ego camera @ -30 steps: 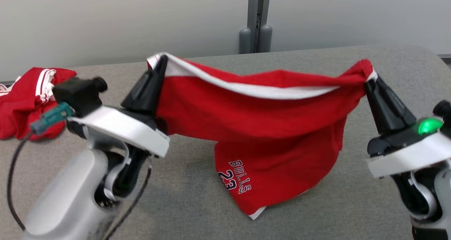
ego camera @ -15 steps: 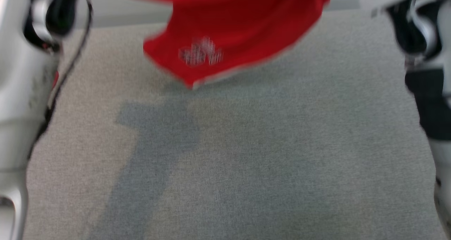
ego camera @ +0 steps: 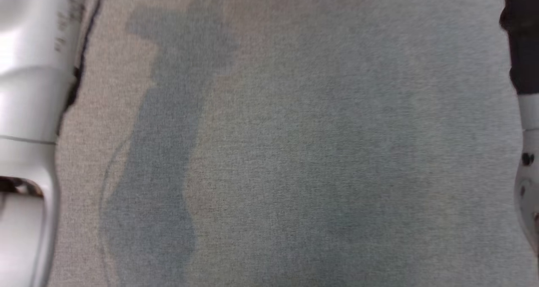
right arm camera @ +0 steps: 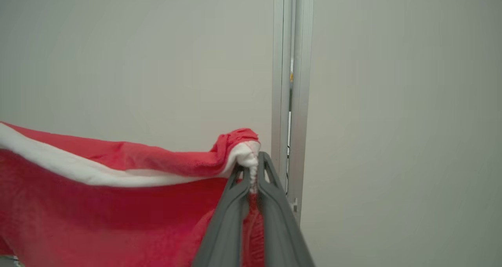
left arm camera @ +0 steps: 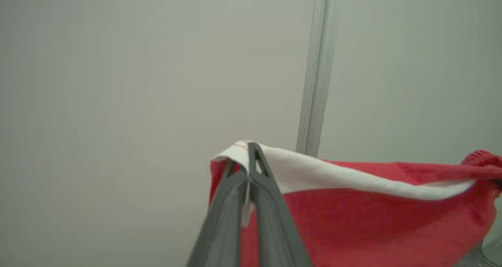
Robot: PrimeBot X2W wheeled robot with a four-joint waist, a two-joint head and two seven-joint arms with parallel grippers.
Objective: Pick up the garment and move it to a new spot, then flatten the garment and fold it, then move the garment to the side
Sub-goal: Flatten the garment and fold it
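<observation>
Grey woven fabric table top [ego camera: 294,152] spans the head view, with a soft dark shadow [ego camera: 168,110] running down its left half. Pale grey wall [left arm camera: 117,82] is the backdrop in both wrist views.

Red knit garment with a white band along its top edge [left arm camera: 372,220] is up in the air, strung between the two grippers and seen against the wall. Its upper edge sags a little between the two held corners, and the body of the cloth hangs below. From the right wrist camera the same garment [right arm camera: 98,212] stretches off to that view's left.

Left pale forearm [ego camera: 25,89] runs up the left edge of the head view, a thin black cable along its inner side. Right arm [ego camera: 524,110], black above and pale below, runs up the right edge. Both reach forward out of the top of the head view, well apart from each other.

Left gripper [left arm camera: 243,157]: long dark fingers pressed together, pinching the white-banded corner, which folds over the fingertips. Right gripper [right arm camera: 251,165]: fingers likewise clamped tight on the opposite corner, where the white hem is bunched into a small knot with red cloth puckered above it.

Vertical pale metal post [right arm camera: 292,63] stands in the wall just behind the right gripper's tips; it also shows beyond the garment in the left wrist view [left arm camera: 315,63].
</observation>
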